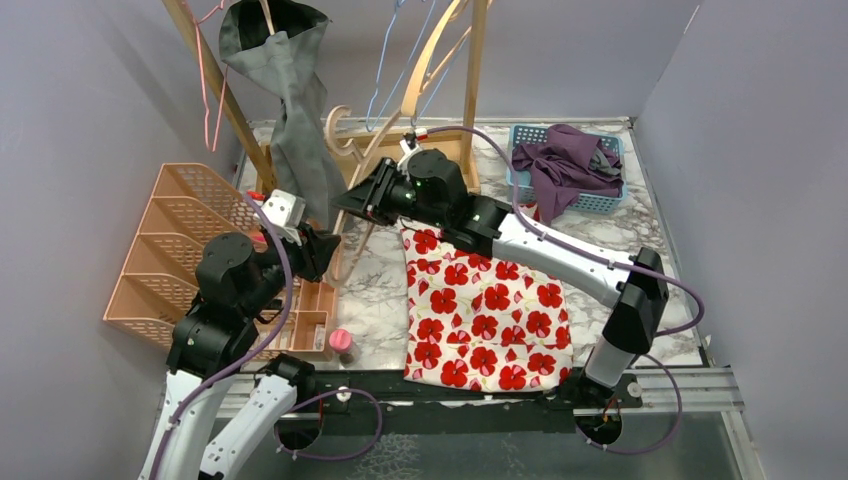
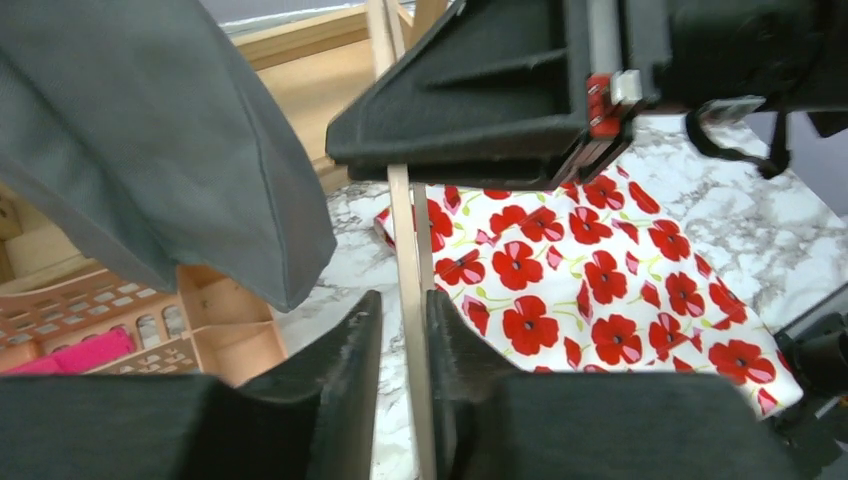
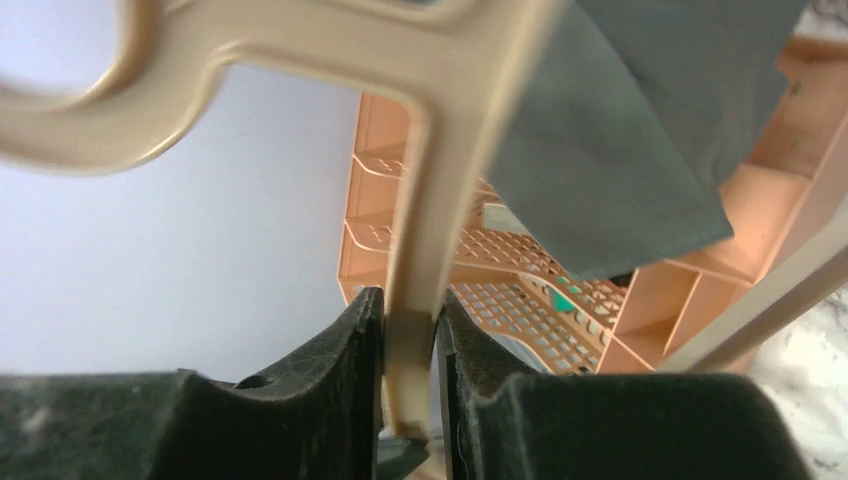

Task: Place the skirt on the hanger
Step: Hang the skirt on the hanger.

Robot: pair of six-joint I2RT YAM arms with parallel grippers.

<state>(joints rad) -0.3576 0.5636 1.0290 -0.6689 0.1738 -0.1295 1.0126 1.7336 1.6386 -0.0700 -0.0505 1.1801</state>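
The right claw (image 3: 408, 335) is just closing on the sloping arm of the smooth tan hanger (image 3: 450, 120), out past its round hook. The left claw (image 2: 405, 335) is narrow around the same sloping arm, near its end. I cannot tell if it is squeezing the arm or just sitting around it. The white cloth skirt with red flowers (image 1: 485, 310) lies flat on the grey marble worktop (image 1: 375, 290), not on the hanger yet.

To do this step well, I think one claw should hold the hanger steady and level while the other goes for the skirt's top edge.

Room is tight. The hanging grey cloth (image 1: 295, 140) is just beside the left claw. The orange plastic rack (image 1: 170, 250) and the tall wooden frame (image 1: 475, 60) are near. The open space is over the skirt.
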